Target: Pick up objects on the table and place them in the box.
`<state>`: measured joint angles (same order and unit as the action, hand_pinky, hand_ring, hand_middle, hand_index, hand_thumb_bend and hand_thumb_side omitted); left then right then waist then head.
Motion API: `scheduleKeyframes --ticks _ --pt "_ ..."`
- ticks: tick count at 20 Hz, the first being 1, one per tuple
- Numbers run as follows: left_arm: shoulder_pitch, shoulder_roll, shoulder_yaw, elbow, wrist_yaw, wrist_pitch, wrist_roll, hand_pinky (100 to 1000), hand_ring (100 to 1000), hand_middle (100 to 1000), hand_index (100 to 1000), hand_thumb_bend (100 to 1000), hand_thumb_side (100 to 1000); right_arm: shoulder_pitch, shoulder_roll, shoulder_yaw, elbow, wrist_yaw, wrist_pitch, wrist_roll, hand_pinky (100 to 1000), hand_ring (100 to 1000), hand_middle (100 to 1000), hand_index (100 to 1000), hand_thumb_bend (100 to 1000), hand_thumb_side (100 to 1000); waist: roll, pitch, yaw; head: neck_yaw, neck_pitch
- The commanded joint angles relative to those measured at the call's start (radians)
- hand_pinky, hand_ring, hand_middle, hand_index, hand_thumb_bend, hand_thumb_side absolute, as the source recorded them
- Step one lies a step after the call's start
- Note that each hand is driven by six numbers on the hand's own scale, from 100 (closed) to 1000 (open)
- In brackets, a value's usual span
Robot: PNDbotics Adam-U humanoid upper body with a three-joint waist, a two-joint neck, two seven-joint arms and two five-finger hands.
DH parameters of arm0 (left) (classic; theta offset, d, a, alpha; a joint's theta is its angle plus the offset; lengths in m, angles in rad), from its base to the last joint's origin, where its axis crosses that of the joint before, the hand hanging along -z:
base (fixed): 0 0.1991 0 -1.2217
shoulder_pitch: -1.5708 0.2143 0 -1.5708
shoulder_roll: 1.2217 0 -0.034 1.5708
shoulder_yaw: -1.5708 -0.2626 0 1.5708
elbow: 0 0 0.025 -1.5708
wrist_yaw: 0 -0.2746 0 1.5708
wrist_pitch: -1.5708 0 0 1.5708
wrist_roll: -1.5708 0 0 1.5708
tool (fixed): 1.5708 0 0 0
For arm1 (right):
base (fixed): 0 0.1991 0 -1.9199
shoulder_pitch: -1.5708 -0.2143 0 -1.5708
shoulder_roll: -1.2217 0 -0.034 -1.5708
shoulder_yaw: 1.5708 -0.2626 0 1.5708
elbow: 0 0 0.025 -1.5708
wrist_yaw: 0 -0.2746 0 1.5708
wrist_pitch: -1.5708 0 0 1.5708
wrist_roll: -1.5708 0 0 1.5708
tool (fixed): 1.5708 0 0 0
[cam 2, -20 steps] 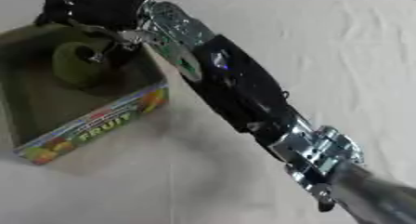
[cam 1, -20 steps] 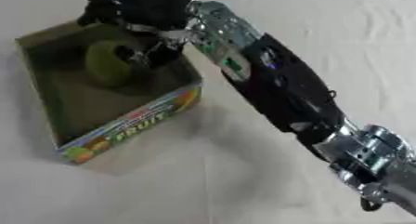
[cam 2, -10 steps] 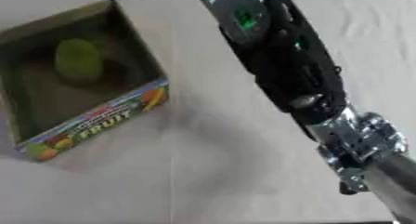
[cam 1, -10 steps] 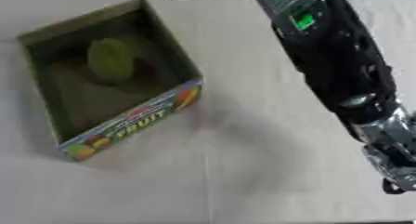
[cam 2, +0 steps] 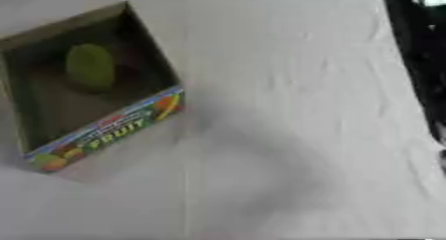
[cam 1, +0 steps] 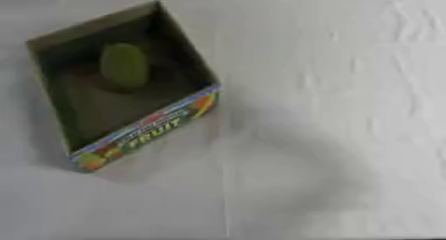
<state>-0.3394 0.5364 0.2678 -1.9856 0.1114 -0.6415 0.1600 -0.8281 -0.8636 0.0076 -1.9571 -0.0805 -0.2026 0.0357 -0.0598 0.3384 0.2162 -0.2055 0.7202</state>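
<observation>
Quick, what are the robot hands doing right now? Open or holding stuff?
Left robot hand: not in view in either picture.
Right robot hand: not in view either; only a dark blurred strip shows at the right edge of the right eye view.

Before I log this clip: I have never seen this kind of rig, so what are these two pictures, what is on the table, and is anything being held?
Both pictures come from one stereo camera in the head of a humanoid robot's upper body, looking down at its work table. They show the same moment from the left eye and the right eye, so they are almost identical.

On the table lies a white cloth. On its left side stands an open cardboard box with the word FRUIT printed on its near wall. Inside the box, toward the far side, lies one green fruit.

Neither of the robot's hands shows in these pictures, so nothing can be seen being held. At the right edge of the right eye view there is a dark shape, too blurred to name.
</observation>
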Motion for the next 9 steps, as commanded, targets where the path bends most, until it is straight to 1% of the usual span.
scheduleKeyframes --ticks 1,2,3,5,9 --pt "0.008 0.028 0.029 -0.014 -0.016 0.010 0.017 638 642 568 760 100 368 0.106 -0.118 -0.075 -0.041 -0.017 -0.028 -0.087 859 892 702 865 100 449 0.011 -0.020 -0.010 0.035 -0.011" --pt "0.011 0.024 0.033 -0.014 -0.019 0.013 0.021 638 642 568 760 100 368 0.148 -0.131 -0.087 -0.042 -0.015 -0.046 -0.113 859 892 702 865 100 449 0.013 -0.019 -0.012 0.040 -0.013" --pt "0.014 0.018 0.038 -0.014 -0.023 0.017 0.027 637 642 569 761 100 377 0.197 -0.136 -0.100 -0.042 -0.009 -0.062 -0.140 865 897 701 864 100 470 0.017 -0.016 -0.017 0.048 -0.018" --pt "0.021 0.008 0.048 -0.014 -0.030 0.023 0.038 636 641 569 761 100 389 0.277 -0.136 -0.127 -0.043 0.013 -0.092 -0.186 864 893 700 857 100 470 0.024 -0.013 -0.021 0.060 -0.025" --pt "0.030 -0.016 0.073 -0.014 -0.045 0.037 0.071 635 641 569 762 100 416 0.403 -0.087 -0.191 -0.043 0.093 -0.133 -0.268 869 896 703 856 100 470 0.037 -0.003 -0.034 0.084 -0.043"
